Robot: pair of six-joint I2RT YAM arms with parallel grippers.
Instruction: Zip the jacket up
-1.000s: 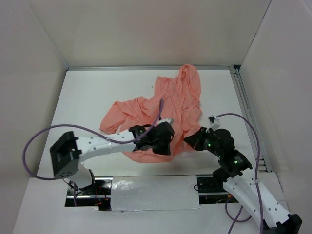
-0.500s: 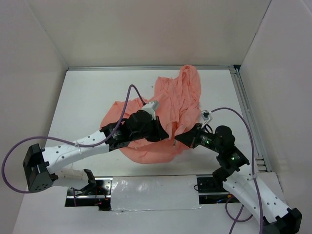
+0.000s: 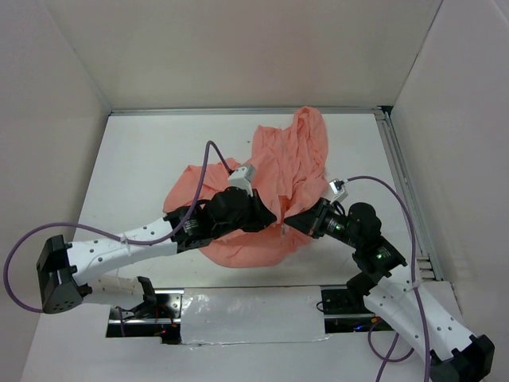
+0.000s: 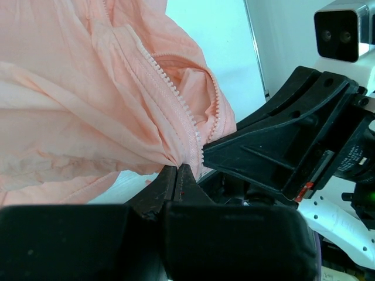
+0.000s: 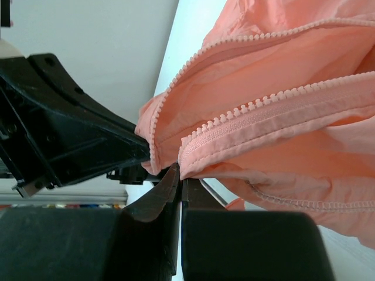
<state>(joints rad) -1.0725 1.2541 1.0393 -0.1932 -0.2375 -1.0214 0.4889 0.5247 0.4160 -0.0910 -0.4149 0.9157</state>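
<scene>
**A:** Jacket (image 3: 270,171) position?

**B:** Crumpled in a salmon-pink heap on the white table (image 3: 143,159), from the centre toward the far right. Near edge gathered to a point between the two arms.

**A:** Zipper?

**B:** Unjoined. Two rows of pale teeth (image 5: 263,102) running apart across the right wrist view, with their lower ends hidden behind the fingers. Whether a slider sits on either row: cannot tell.

**A:** Left gripper (image 4: 177,171)?

**B:** Pressed together, pinching a fold of the jacket right beside a toothed edge.

**A:** Right gripper (image 5: 179,172)?

**B:** Likewise pressed together, pinching the jacket's edge just under a row of teeth. Tip to tip with the left one and very close. Actual contact between them: cannot tell.

**A:** Anything hidden or cut off?

**B:** Plenty. From above, both sets of fingertips still in view, pointing at each other. Sleeves and hood hard to pick out among the wrinkles. Part of the near hem covered by the left arm. In the left wrist view, most of the right arm's camera block (image 4: 343,29), cropped at the top right.

**A:** And around all that?

**B:** Purple cable (image 3: 208,163) arching over the left arm, a second one looping off the right. Plain white walls (image 3: 238,56) on three sides.
</scene>
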